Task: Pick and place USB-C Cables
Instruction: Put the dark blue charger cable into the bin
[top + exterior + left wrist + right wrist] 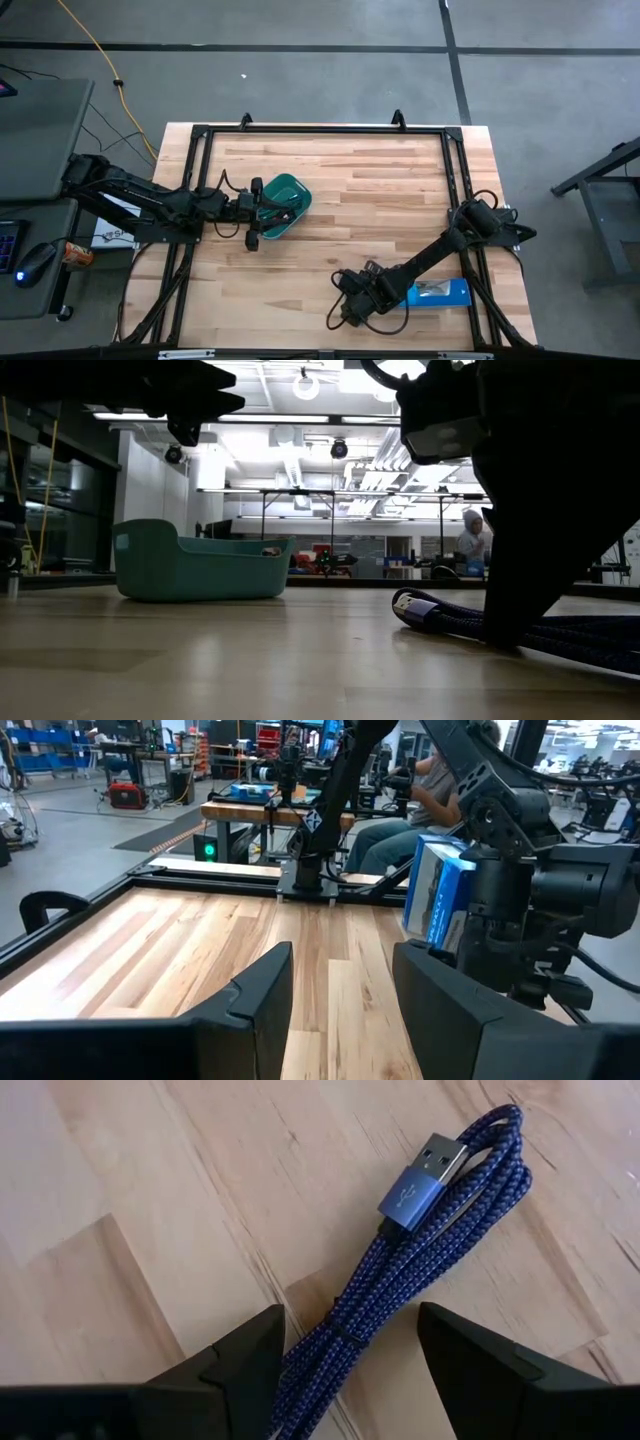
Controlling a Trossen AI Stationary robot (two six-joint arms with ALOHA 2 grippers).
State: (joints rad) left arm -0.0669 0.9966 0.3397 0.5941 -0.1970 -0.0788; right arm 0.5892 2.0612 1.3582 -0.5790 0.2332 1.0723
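A dark blue-purple braided cable bundle (400, 1270) with a blue plug (423, 1175) lies flat on the wooden table; it also shows in the low view (440, 615). My right gripper (350, 1370) is open and low over it near the table's front (345, 300), one finger on each side of the bundle's near end. My left gripper (258, 215) is open and empty above the near-left rim of the teal tray (288, 190), and its fingers show in its wrist view (340, 990). The light blue and green cables do not clearly show.
A bright blue box (440, 292) lies just right of my right arm near the table's front right. The teal tray stands left of centre (190, 565). A black frame (320, 130) runs around the table. A seated person (420, 800) is beyond the table's right side.
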